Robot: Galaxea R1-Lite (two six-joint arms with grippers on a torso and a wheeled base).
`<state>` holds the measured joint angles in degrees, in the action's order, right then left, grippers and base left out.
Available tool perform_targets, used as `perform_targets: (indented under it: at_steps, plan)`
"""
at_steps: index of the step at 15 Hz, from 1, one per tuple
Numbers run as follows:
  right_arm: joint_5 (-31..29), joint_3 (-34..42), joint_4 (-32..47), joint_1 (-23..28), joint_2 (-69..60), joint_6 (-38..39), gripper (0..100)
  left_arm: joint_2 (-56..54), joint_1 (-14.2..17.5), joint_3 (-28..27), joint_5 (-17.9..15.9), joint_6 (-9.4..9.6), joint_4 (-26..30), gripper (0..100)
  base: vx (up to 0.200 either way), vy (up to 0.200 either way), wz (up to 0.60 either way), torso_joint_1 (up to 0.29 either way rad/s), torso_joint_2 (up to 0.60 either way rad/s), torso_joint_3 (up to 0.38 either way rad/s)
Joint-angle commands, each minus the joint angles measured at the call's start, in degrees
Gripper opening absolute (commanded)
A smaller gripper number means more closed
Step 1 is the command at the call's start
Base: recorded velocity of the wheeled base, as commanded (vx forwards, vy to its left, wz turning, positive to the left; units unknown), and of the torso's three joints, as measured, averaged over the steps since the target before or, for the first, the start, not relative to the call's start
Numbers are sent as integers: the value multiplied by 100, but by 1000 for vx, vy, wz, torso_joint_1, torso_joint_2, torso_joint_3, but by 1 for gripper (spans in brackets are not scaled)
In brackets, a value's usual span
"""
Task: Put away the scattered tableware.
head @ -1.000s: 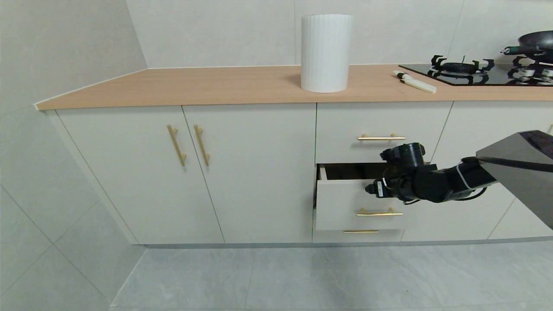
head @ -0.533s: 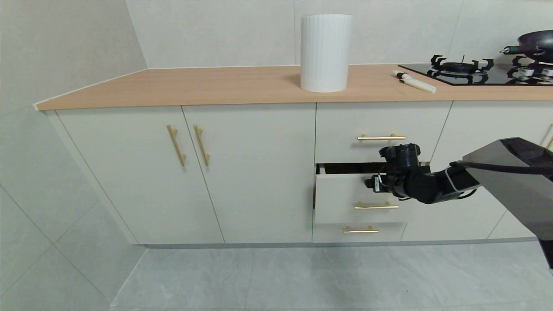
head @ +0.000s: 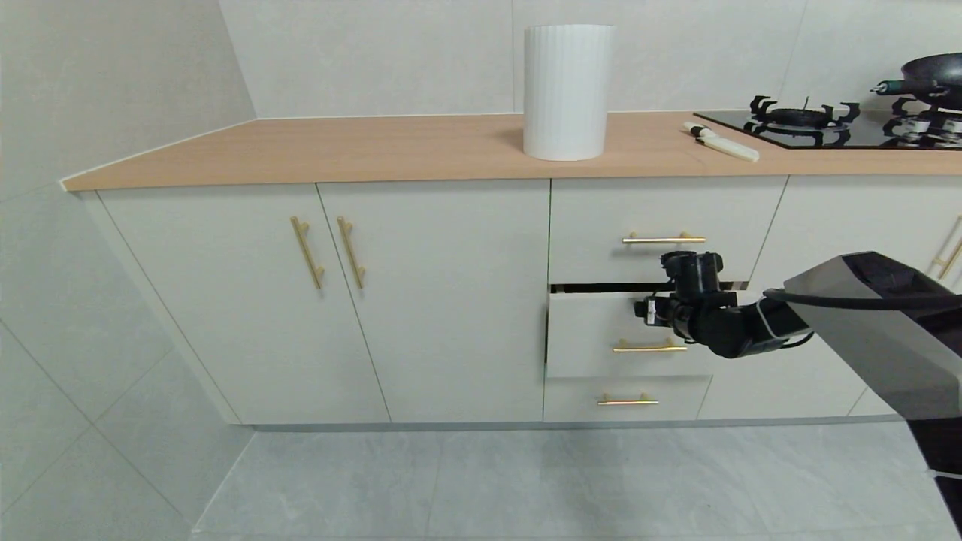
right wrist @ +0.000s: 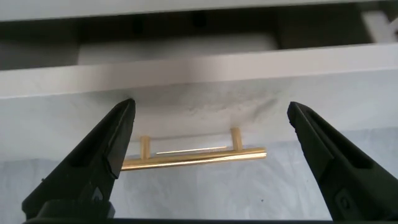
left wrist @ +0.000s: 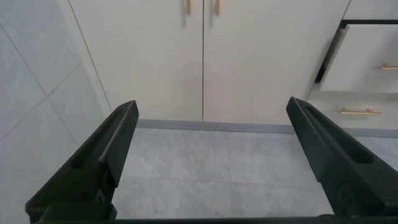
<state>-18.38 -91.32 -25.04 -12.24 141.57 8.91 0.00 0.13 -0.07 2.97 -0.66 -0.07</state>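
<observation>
The middle drawer [head: 594,334] of the cabinet stands slightly out, with a narrow dark gap above its white front. Its gold handle [head: 650,347] is just below my right gripper [head: 651,311], which is open and sits up against the upper part of the drawer front. In the right wrist view the drawer front [right wrist: 217,87] and handle [right wrist: 193,158] lie close between the spread fingers of the right gripper [right wrist: 209,124]. My left gripper [left wrist: 211,118] is open and empty above the grey floor, facing the cabinet doors. A white-handled knife [head: 721,142] lies on the wooden counter.
A tall white ribbed cylinder [head: 565,92] stands on the counter [head: 338,150]. A black gas hob [head: 827,124] with a pan [head: 928,71] is at the far right. The top drawer [head: 661,225] and bottom drawer [head: 627,402] are shut, as are the double doors [head: 331,300].
The middle drawer has slid back into the cabinet, leaving a much narrower gap. My right gripper has moved forward with the drawer front.
</observation>
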Motion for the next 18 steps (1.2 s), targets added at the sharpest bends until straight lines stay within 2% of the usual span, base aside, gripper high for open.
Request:
perform_targets:
  at_steps: [1, 11, 18]
  plan:
    - [-69, -202, -19, 2, 169, 76, 100, 0, 4, -1, 1, -4, -1, 100, 0, 0, 0, 0, 0, 0]
    - [-526, -1186, -45, 2, 802, 322, 100, 0, -5, -1, 1, -4, -1, 100, 0, 0, 0, 0, 0, 0]
    - [-587, -1353, -45, 11, 846, 383, 100, 0, 4, -1, 1, -4, -1, 100, 0, 0, 0, 0, 0, 0]
